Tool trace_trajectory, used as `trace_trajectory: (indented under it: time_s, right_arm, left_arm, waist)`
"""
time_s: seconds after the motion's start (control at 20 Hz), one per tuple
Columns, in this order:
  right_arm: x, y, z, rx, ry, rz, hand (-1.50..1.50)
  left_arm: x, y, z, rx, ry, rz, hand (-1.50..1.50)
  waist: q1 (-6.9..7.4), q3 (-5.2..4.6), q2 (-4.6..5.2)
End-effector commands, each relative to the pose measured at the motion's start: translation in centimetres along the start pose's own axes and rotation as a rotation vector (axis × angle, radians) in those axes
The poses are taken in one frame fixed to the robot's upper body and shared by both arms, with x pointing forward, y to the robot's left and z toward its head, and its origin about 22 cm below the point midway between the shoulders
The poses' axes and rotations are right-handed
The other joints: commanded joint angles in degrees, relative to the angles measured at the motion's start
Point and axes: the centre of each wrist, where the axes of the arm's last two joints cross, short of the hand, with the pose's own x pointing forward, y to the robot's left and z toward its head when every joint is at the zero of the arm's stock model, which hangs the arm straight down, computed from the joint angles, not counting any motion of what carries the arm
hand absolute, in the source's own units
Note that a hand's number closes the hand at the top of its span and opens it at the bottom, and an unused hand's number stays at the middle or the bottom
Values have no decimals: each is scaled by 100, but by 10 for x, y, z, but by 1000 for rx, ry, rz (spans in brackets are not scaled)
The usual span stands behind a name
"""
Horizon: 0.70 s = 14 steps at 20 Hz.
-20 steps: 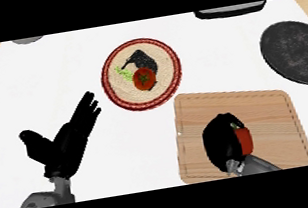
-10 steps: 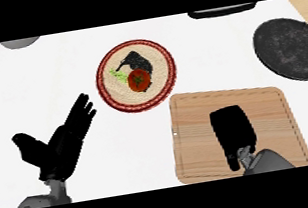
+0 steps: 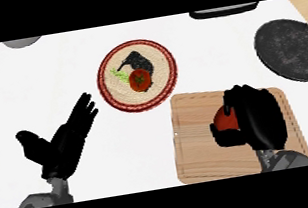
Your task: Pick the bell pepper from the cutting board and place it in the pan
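Down at about five o'clock, the right hand [image 3: 258, 117] sits over the wooden cutting board [image 3: 196, 139], its fingers and thumb curled round the red bell pepper [image 3: 225, 119]. Only the pepper's left side shows, at the nine o'clock edge of the hand; the rest is hidden under the black palm. Whether the pepper touches the board or is lifted off it cannot be told from this steep view. The grey forearm runs off toward the bottom edge at five o'clock.

At about two o'clock, well apart from the hand and up to its right, lies the dark round pan [image 3: 294, 50], partly cut by the right edge. Its lower rim comes near the board's upper right corner.

Toward eight o'clock the left hand [image 3: 62, 143] rests open, fingers straight and pointing up toward one o'clock, thumb spread to the left, holding nothing and touching nothing that can be seen.

Near the centre, at around eleven o'clock from the board, a plate [image 3: 113, 90] with a dark red rim carries a black shape, some green and a small red piece. On the top edge a grey object [image 3: 22, 42] shows at eleven o'clock and a dark one [image 3: 225, 10] at one o'clock, both too cut off to name.
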Motion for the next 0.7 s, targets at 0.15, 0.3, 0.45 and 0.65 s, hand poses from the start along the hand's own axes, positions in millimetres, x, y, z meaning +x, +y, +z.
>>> trace_trajectory:
  time_s: [0.15, 0.3, 0.45, 0.65]
  right_arm:
    - [-12, -39, 1, -218, 59, -393, 150]
    - [-60, -48, -2, -233, 67, -459, 150]
    - [-58, -41, -22, -228, 109, -552, 150]
    - [-100, -16, -55, -229, 145, -472, 150]
  left_arm:
    - [4, -18, -1, -17, -12, 11, 0]
    - [-12, -2, 3, -5, -6, -6, 0]
    - [9, -1, -8, -27, -17, 1, 0]
    - [-6, -9, 1, -26, -26, -1, 0]
  waist:
    - [70, 5, 14]
    - [77, 1, 30]
    - [123, -1, 33]
    - [152, -3, 33]
